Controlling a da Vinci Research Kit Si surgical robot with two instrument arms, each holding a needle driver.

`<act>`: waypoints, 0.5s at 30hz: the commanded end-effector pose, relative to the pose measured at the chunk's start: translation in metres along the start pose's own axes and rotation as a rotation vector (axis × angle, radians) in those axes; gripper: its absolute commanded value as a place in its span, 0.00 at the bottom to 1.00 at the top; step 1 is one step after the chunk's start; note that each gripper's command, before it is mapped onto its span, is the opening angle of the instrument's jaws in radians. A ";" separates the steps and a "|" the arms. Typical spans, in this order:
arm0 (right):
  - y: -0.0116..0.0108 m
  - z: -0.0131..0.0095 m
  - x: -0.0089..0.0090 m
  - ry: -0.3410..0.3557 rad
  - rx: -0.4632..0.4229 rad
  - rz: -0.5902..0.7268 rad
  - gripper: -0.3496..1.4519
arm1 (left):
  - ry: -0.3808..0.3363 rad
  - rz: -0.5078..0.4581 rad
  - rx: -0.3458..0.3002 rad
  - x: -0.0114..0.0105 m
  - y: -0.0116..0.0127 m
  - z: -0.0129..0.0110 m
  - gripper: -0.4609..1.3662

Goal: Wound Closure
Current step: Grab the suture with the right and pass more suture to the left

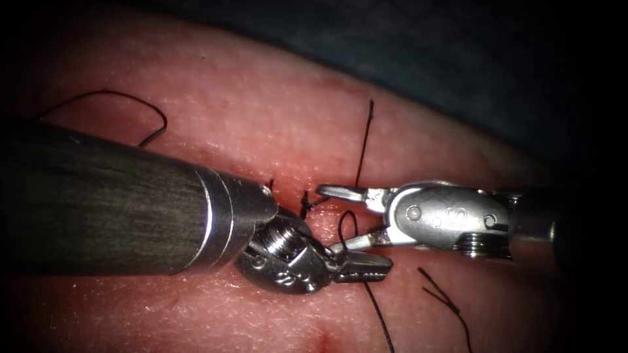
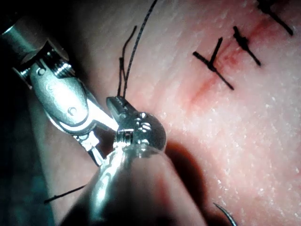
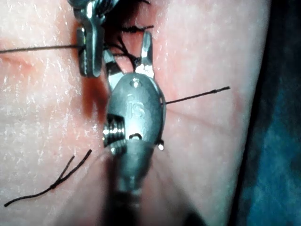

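My left tool (image 1: 364,267) comes in from the left; its jaws are shut on the black thread (image 1: 379,314), which trails toward the lower edge. The same left tool (image 2: 117,104) grips thread (image 2: 134,52) that rises from its tip. My right tool (image 1: 330,219) stands open around a small thread loop (image 1: 347,225), holding nothing, beside a knot (image 1: 305,202) on the tissue (image 1: 248,111). The open right tool (image 3: 128,52) straddles that knot (image 3: 123,47), with the left tool (image 3: 89,47) next to it. A thin curved tip (image 2: 225,214), maybe the needle, lies on the tissue.
Three finished stitches (image 2: 214,63) (image 2: 244,42) cross the reddened cut (image 2: 202,89). A thread end (image 1: 364,140) points upward and a slack loop (image 1: 140,108) lies at the upper left. A cut piece of thread (image 1: 445,301) lies at the lower right. Dark cloth (image 1: 458,52) borders the tissue's far edge.
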 end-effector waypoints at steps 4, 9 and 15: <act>0.0000 -0.0005 0.0003 0.012 0.033 -0.005 0.26 | 0.000 0.000 -0.003 0.0000 0.0000 -0.0001 0.06; 0.0005 -0.0010 0.0008 0.009 0.035 -0.045 0.00 | 0.000 -0.006 -0.003 0.0002 0.0000 -0.0001 0.06; 0.0009 -0.0015 0.0010 0.008 0.035 -0.096 0.00 | -0.001 -0.007 -0.003 0.0003 0.0001 -0.0001 0.06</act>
